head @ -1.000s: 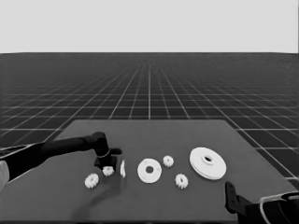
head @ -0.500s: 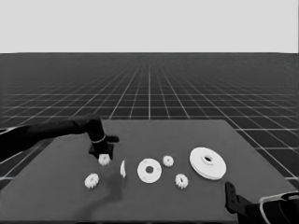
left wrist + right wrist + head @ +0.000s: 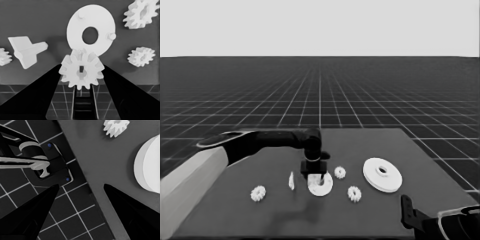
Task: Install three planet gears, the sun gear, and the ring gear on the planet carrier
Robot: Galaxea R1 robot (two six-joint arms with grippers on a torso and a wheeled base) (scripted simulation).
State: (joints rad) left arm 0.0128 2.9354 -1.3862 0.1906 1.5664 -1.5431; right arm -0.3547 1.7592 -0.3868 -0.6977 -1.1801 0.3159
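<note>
While a planet gear (image 3: 81, 72) was pinched by the left gripper (image 3: 315, 176) over the smaller round part (image 3: 321, 185) at centre frame, right gripper (image 3: 80, 195) parked lower right, fingers spread.

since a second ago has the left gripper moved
Yes. The left gripper, shut on a gear, has travelled rightward from beside the thin white piece and now hangs over the smaller round part.

The smaller round white part with a centre hole (image 3: 321, 184) lies mid-table. The thin white piece (image 3: 291, 180) is left of it, and the larger thick white round part (image 3: 382, 174) lies to its right.
</note>
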